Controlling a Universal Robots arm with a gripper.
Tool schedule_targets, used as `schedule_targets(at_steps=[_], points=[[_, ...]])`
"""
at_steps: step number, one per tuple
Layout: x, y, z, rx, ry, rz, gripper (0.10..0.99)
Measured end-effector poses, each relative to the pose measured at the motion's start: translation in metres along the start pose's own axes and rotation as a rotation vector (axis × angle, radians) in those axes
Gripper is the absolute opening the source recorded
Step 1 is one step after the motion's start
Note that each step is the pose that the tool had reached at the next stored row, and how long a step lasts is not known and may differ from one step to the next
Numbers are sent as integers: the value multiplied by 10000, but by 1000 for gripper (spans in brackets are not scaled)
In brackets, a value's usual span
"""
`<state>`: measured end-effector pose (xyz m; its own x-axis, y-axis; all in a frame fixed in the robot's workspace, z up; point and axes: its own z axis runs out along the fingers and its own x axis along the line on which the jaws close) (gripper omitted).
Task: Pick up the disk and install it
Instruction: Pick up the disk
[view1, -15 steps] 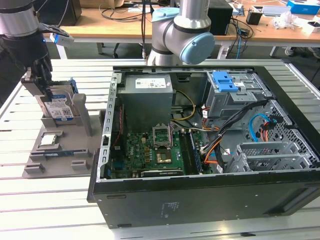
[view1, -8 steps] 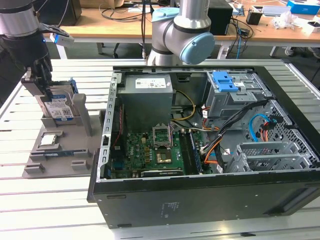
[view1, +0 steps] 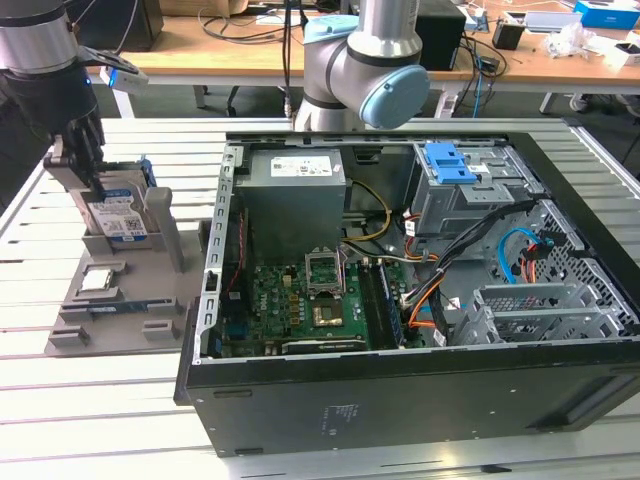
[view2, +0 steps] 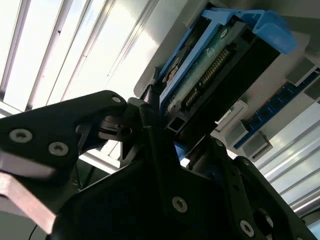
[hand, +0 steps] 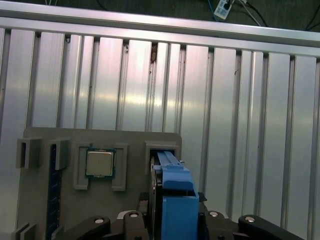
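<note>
Evidently the disk (view1: 120, 215) stands on edge in a slot of the grey holder (view1: 168, 235) at the exterior view's left, right beside the open computer case (view1: 420, 400). This leaves its top edge free for the gripper (view1: 93, 175) straddling it. Whether that is clamped on, I cannot tell.

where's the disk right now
The disk stands upright in the grey holder at the exterior view's left, just outside the open computer case, with the chip lying nearby.
</note>
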<state>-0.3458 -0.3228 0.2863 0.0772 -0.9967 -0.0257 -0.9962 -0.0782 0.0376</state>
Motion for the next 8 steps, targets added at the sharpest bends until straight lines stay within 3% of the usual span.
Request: schedule_targets(at_steps=[1, 3, 8], points=[[0, 0, 0, 0, -3, 0, 392], [0, 0, 1, 1, -1, 0, 365], [0, 0, 1, 0, -1, 0, 365]])
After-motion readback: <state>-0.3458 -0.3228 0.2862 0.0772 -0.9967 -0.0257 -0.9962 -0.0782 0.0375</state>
